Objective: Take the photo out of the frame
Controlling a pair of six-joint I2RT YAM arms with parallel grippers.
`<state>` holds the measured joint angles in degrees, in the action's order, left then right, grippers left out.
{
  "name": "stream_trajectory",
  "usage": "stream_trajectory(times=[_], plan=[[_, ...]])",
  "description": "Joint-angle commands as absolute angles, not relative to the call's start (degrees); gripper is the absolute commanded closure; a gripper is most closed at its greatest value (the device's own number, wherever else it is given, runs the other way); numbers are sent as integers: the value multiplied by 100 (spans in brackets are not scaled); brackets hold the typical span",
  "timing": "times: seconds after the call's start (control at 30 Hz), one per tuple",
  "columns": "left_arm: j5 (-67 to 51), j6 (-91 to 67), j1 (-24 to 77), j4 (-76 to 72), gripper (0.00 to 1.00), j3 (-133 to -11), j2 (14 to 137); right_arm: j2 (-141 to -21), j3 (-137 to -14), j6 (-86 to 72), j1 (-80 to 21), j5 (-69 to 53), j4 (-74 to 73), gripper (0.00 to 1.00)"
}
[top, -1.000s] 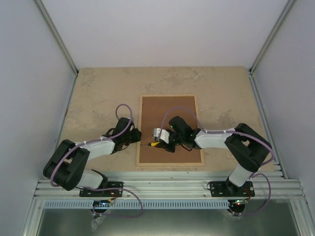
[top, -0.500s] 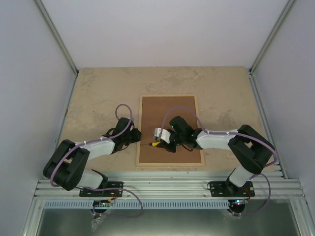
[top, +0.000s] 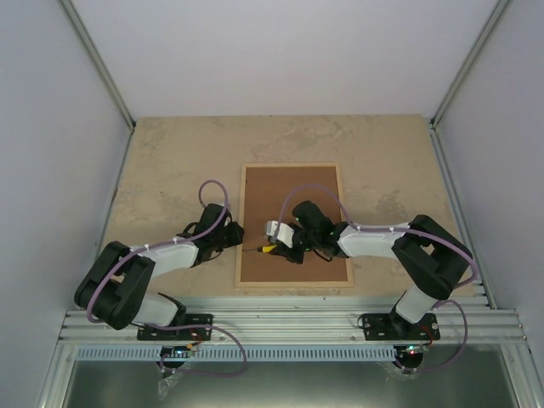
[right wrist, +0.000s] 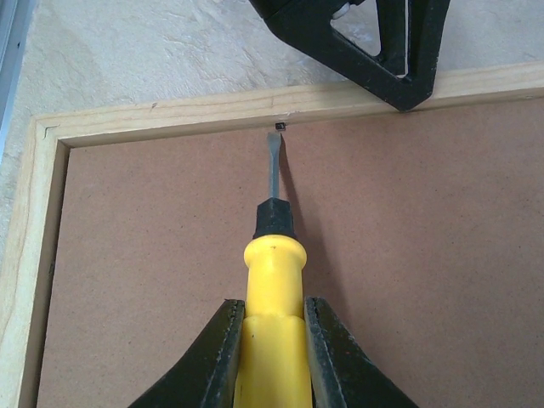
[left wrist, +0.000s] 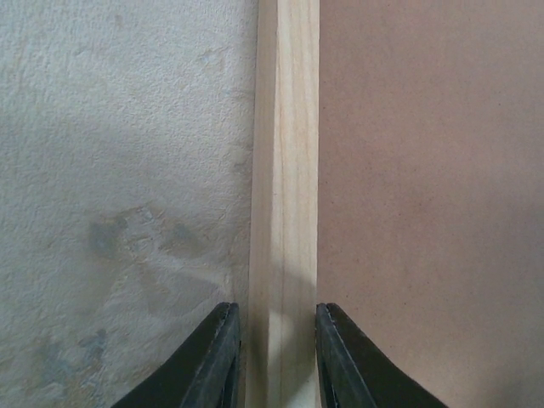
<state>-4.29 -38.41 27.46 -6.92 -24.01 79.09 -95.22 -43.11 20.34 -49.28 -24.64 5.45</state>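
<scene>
The frame [top: 293,284] lies face down on the bench [top: 170,161], long axis near-to-far, backing [top: 293,204] up; we cannot see the photo beneath. Our left fingers [left wrist: 214,361] clamp its left rail; our right fingers [right wrist: 212,361] grasp a screwdriver [right wrist: 272,280], tip pointing left at a tab [right wrist: 278,127] there

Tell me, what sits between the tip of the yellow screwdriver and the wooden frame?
A tiny dark tab, just past the tip of the screwdriver and against the inner edge of the frame. The right wrist view shows it.
</scene>
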Motion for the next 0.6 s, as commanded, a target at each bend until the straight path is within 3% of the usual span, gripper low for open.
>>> stream_trajectory(times=[0.0, 0.57], plan=[[-507, -3917, 2724, -754, 72, -2286, 7847, -9697, -4412, 1954, -4928, -2353, 478, 99], [-885, -4492, 2725, -1291, 76, -1688, 7626, -9756, -4436, 1739, -5027, -2272, 1030, 99]])
